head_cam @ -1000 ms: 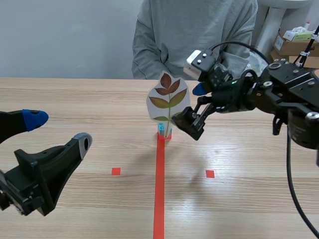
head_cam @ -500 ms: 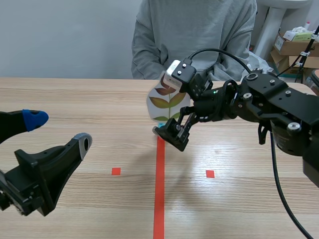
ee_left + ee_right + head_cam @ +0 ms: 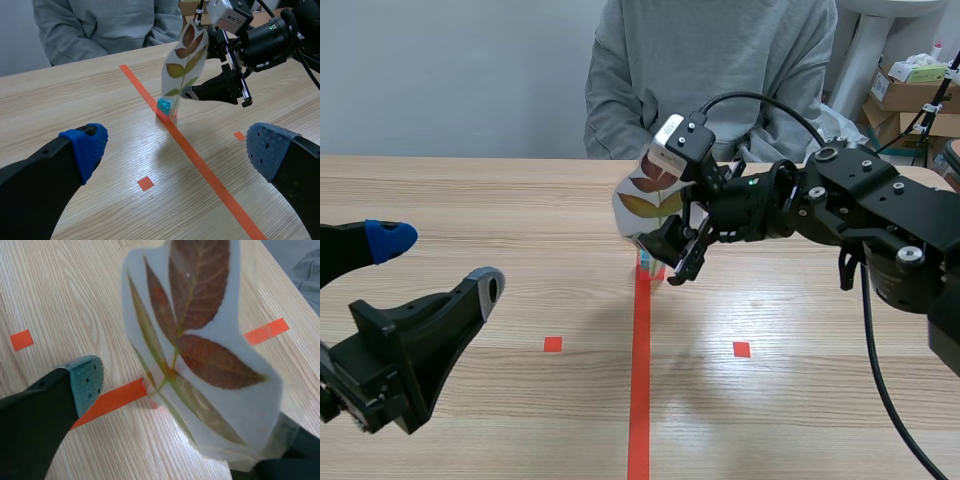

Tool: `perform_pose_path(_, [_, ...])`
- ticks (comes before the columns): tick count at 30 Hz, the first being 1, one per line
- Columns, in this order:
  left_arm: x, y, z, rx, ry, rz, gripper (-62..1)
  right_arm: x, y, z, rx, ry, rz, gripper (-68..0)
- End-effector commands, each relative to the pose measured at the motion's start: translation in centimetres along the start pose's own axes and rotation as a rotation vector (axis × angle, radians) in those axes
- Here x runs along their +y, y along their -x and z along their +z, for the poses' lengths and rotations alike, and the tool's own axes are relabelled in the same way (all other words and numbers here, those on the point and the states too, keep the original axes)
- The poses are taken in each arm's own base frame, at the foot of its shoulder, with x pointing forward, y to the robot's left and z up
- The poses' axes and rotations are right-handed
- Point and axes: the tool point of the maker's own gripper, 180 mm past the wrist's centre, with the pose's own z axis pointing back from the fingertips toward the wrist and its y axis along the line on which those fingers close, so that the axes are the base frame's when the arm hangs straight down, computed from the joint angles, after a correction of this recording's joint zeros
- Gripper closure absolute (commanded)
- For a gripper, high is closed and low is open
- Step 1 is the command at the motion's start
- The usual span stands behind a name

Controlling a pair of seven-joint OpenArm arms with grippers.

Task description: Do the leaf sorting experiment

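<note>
One laminated leaf (image 3: 640,200) between right tool's (image 3: 670,252) spread fingers.

Black arms; the right arm (image 3: 860,205) bears a looping black cable (image 3: 760,97) and white camera block (image 3: 680,135); left gripper (image 3: 435,262) pads (image 3: 388,238) are blue and grey.

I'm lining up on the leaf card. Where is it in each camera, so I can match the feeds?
Scene view: leaf card stands mid-table on the orange-red tape line, partly behind the right pincer.
Left wrist view: ahead of the open left pincer, upright on the line.
Right wrist view: close ahead, between the right pincer's spread fingers.
Shared landmark: the tape line, in all three.
</note>
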Motion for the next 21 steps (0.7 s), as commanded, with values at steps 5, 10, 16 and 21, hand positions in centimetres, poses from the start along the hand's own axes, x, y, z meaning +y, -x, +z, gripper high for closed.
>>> perform_pose_path(5, [-0.17,-1.03,-0.1,-0.035,0.005,-0.003,-59.4,-1.29,-1.99,0.41,-0.048,0.023,0.027,-24.2])
perform_pose_path(10, [-0.17,-1.03,-0.1,-0.035,0.005,-0.003,-59.4,-1.28,-2.05,0.41,-0.052,0.023,0.028,-15.6])
perform_pose_path(16, [-0.17,-1.03,-0.1,-0.035,0.005,-0.003,-59.4,-1.29,-2.03,0.42,-0.051,0.023,0.028,-4.7])
perform_pose_path(21, [-0.17,-1.03,-0.1,-0.035,0.005,-0.003,-59.4,-1.29,-2.1,0.42,-0.055,0.023,0.024,-1.6])
